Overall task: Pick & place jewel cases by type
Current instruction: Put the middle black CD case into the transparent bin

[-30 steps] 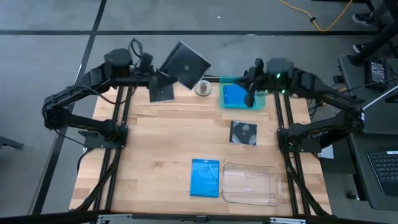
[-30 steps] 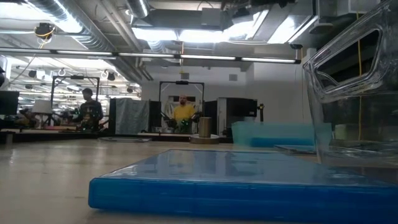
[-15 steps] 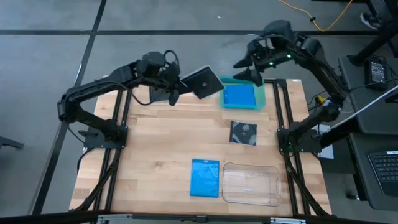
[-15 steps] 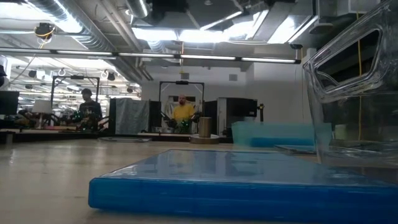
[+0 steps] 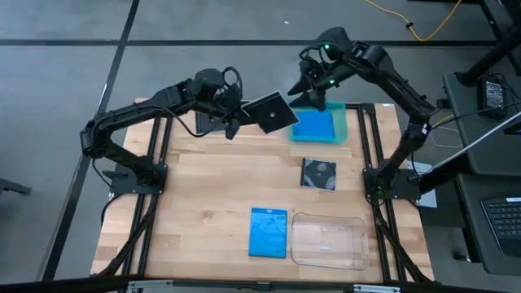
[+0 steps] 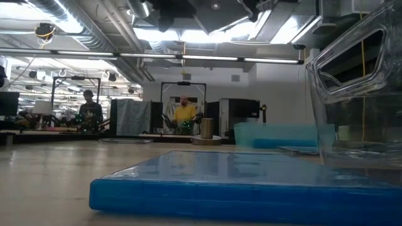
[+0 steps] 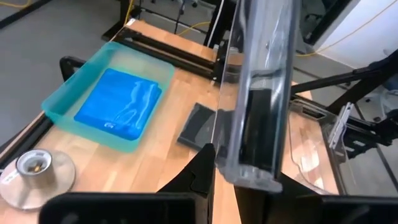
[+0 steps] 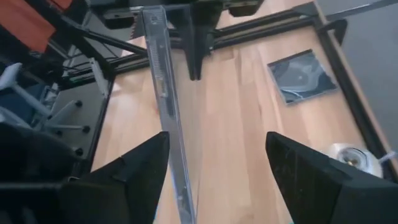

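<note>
From above, the left gripper [image 5: 236,120] hangs over the far edge of the pale wooden slatted table [image 5: 195,203], pinched tight on one edge of a dark squarish jewel case [image 5: 273,111] held up in the air. Its wrist camera shows what the overhead cannot: that case edge-on [image 7: 264,93], clear plastic with a black insert, clamped between the dark fingers [image 7: 199,174].

Just right of it, the right gripper [image 5: 313,88] hovers above the teal-green translucent tray [image 5: 342,130], claw spread wide and holding nothing. A bright blue rectangular case [image 5: 313,125] lies flat in that tray. The right wrist view catches the held case as a thin, clear strip [image 8: 165,106] between its two parted fingers [image 8: 134,168], touching neither.

Nearer the middle, another dark jewel case [image 5: 318,173] lies flat with a disc showing through its lid. At the front lie a second glossy blue case [image 5: 269,232] and, beside it, a clear plastic tray [image 5: 328,241] with rounded corners.

The table-level view shows that blue case's smooth edge [image 6: 207,191], the clear tray wall [image 6: 358,81], and people far behind.
</note>
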{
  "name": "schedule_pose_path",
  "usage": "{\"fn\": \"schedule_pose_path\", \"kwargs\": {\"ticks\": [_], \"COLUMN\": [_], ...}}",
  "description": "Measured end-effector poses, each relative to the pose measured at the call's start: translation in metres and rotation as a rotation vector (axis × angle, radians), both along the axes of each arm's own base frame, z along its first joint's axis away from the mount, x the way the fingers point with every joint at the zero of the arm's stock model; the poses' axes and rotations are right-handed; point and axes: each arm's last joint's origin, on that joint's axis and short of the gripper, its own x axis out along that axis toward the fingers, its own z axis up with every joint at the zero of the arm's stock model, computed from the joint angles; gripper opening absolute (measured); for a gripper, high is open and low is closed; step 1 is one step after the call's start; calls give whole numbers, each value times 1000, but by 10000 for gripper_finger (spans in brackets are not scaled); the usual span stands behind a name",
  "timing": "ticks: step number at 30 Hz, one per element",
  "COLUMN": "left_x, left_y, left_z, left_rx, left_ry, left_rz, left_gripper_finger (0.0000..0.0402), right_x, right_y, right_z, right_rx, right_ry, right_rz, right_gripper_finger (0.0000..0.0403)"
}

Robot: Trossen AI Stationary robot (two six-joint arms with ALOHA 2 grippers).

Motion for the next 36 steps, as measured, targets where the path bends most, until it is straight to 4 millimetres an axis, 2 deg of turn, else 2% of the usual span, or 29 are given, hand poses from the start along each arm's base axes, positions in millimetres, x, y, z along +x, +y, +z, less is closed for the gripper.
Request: {"fn": "schedule_pose_path", "kwargs": {"ticks": [5, 16, 24, 36], "left_x": [-1, -1, -1, -6], "left_y": [1, 1, 3, -4], "left_z": [-1, -1, 1, 2], "left_rx": [-6, 12, 22, 1], "left_ry": [12, 10, 0, 16], "left_rz": [4, 12, 28, 4], "left_gripper_finger": [35, 32, 30, 28], "right_x": [12, 20, 25, 5], "right_y": [3, 15, 22, -9], "right_z": [-3, -1, -3, -6], "right_rx": [30, 69, 85, 80], "right_ry": [-37, -76, -76, -34], "right_rz": [67, 138, 179, 65], "right_gripper_finger": [247, 186, 173, 173]}}
